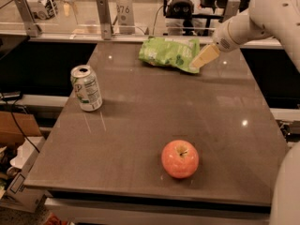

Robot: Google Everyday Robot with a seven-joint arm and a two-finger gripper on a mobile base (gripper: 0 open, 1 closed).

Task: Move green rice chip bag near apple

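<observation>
The green rice chip bag (168,53), crinkled light green with white patches, lies at the far middle of the grey table (140,125). The apple (180,159), red-orange with a small brown stem, sits near the table's front edge, right of centre. My gripper (202,58) reaches in from the upper right on a white arm. Its cream-coloured tip is at the bag's right end, touching or just over it.
A green-and-white soda can (86,88) stands upright at the table's left side. Beyond the far edge runs a counter with metal brackets (104,18) and lab equipment. Boxes and cables lie on the floor at the left. My white body fills the right edge.
</observation>
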